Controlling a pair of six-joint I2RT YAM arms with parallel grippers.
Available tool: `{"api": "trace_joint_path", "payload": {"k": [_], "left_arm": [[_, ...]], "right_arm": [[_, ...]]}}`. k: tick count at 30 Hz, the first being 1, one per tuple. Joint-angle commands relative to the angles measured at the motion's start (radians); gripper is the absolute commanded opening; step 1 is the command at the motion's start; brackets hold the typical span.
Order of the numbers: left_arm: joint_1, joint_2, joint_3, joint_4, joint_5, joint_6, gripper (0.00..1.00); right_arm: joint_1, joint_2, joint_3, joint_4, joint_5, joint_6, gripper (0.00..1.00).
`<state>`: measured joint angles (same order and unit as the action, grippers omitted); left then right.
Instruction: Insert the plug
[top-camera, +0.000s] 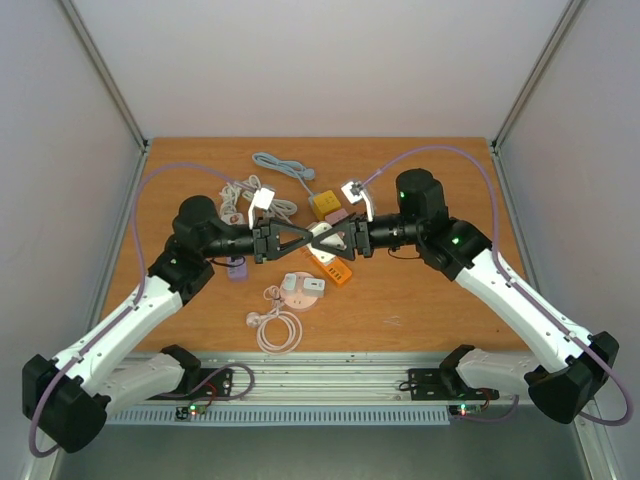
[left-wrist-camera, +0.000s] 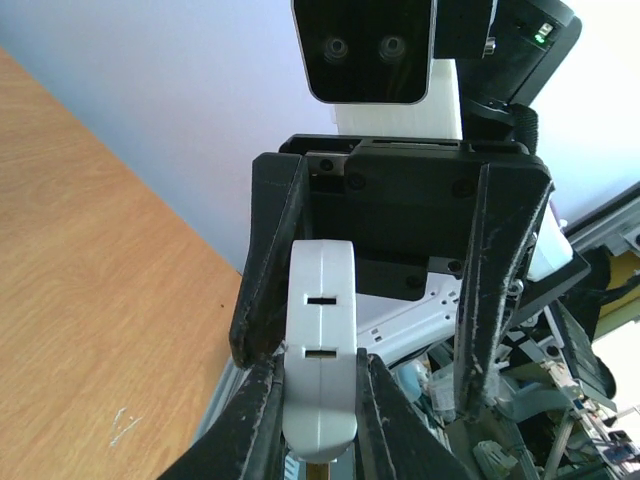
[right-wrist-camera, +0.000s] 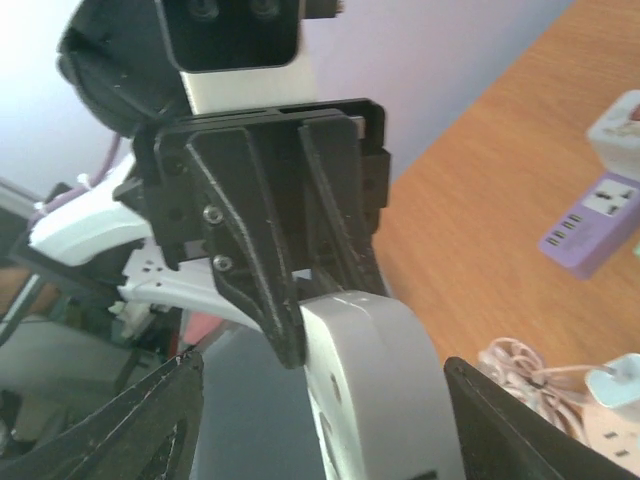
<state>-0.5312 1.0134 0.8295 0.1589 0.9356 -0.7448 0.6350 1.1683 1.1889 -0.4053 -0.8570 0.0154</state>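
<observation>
A white adapter block (top-camera: 322, 236) with two slots in its face is held above the middle of the table. My left gripper (top-camera: 314, 238) is shut on it; in the left wrist view my fingers (left-wrist-camera: 255, 420) clamp its lower end (left-wrist-camera: 320, 340). My right gripper (top-camera: 338, 240) faces it from the right, open, its jaws straddling the block without touching. In the right wrist view the block (right-wrist-camera: 385, 390) is between my wide-apart fingers (right-wrist-camera: 150, 425), nearer the right-hand one, with the left gripper's fingers (right-wrist-camera: 255, 250) on its far end. No separate plug shows in either gripper.
Below the grippers lie an orange power strip (top-camera: 336, 268), a white round socket (top-camera: 301, 288) with a coiled cable (top-camera: 278, 328), and a purple adapter (top-camera: 237, 270), also in the right wrist view (right-wrist-camera: 590, 225). A yellow block (top-camera: 323, 204), a grey cable (top-camera: 285, 165) and white cables (top-camera: 240, 192) lie behind.
</observation>
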Motion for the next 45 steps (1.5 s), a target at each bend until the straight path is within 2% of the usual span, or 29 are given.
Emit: {"api": "trace_joint_path", "payload": {"k": [1, 5, 9, 16, 21, 26, 33, 40, 41, 43, 45], "left_arm": [[0.002, -0.024, 0.015, 0.114, 0.052, -0.046, 0.00], [0.002, -0.023, 0.011, 0.132, 0.061, -0.062, 0.00], [0.002, -0.018, 0.014, 0.156, 0.074, -0.084, 0.00], [0.002, -0.016, 0.014, 0.169, 0.077, -0.100, 0.00], [0.002, -0.014, 0.014, 0.172, 0.081, -0.105, 0.00], [0.002, -0.007, 0.014, 0.172, 0.083, -0.109, 0.00], [0.003, -0.009, 0.017, 0.171, 0.079, -0.110, 0.00], [0.002, -0.012, 0.020, 0.154, 0.055, -0.107, 0.00], [0.002, -0.013, 0.024, 0.139, 0.049, -0.100, 0.00], [0.002, -0.018, 0.034, 0.085, 0.024, -0.080, 0.07], [0.002, -0.026, 0.052, -0.002, -0.015, -0.037, 0.23]], "right_arm": [[-0.002, -0.021, -0.011, 0.094, -0.110, 0.043, 0.64], [-0.002, -0.044, -0.036, 0.098, -0.115, 0.040, 0.60], [-0.002, -0.032, -0.041, 0.079, -0.120, 0.028, 0.51], [-0.001, -0.003, -0.042, 0.081, -0.126, 0.026, 0.48], [0.000, 0.018, -0.038, 0.082, -0.124, 0.025, 0.38], [0.000, 0.030, -0.034, 0.083, -0.129, 0.027, 0.35], [0.001, 0.036, -0.038, 0.091, -0.153, 0.029, 0.25], [0.002, 0.039, -0.043, 0.098, -0.175, 0.032, 0.02], [0.002, 0.039, -0.043, 0.099, -0.174, 0.034, 0.01], [0.002, 0.040, -0.041, 0.101, -0.167, 0.035, 0.01], [0.001, 0.041, -0.037, 0.099, -0.148, 0.033, 0.01]]}}
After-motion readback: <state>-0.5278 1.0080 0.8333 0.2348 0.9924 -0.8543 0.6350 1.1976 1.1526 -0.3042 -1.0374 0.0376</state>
